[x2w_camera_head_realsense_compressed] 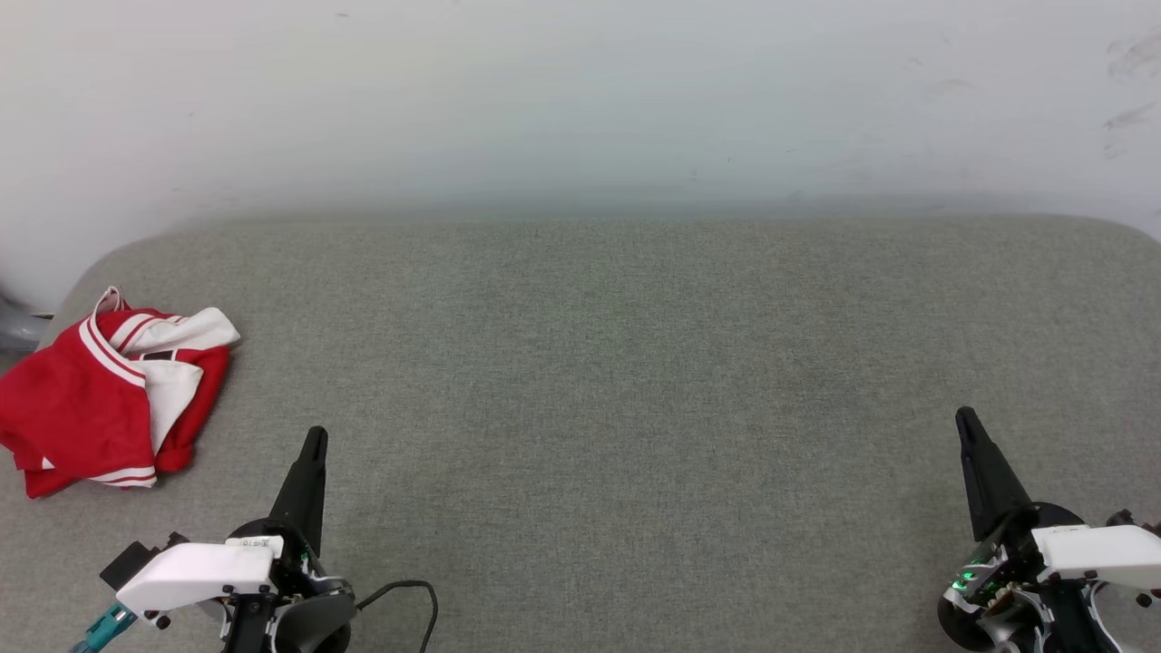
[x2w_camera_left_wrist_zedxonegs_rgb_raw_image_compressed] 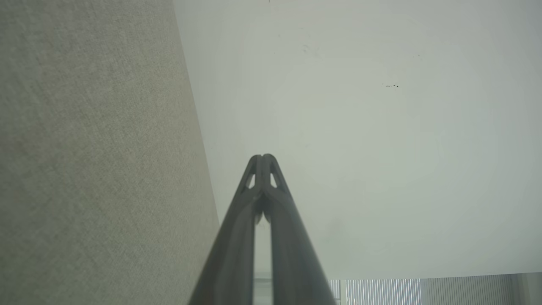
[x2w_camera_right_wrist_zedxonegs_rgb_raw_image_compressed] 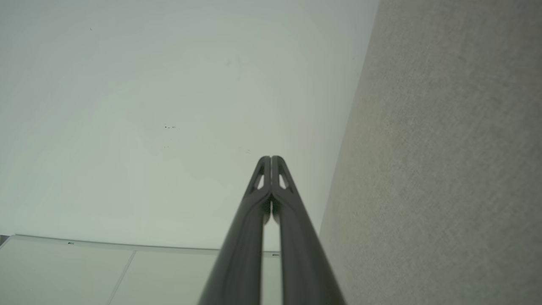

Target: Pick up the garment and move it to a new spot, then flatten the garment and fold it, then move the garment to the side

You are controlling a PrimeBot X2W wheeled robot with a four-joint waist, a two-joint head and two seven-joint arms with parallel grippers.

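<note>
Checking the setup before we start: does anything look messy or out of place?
Yes: the shirt lies crumpled in a heap at the far left edge of the grey surface, a white sleeve flopped over the red. The wall has faint scuffs at upper right. The left gripper and right gripper rest shut, apart from the shirt.

Grey fabric surface (x2w_camera_head_realsense_compressed: 635,381), white wall (x2w_camera_head_realsense_compressed: 580,100)

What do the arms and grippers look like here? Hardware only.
Left gripper and right gripper: each two long, dark, tapering fingers with small triangular cutouts near the tips. White housings cap the black wrists. Left wrist has a small white label, a looping black cable and a teal connector; green lights glow on the right wrist.
</note>
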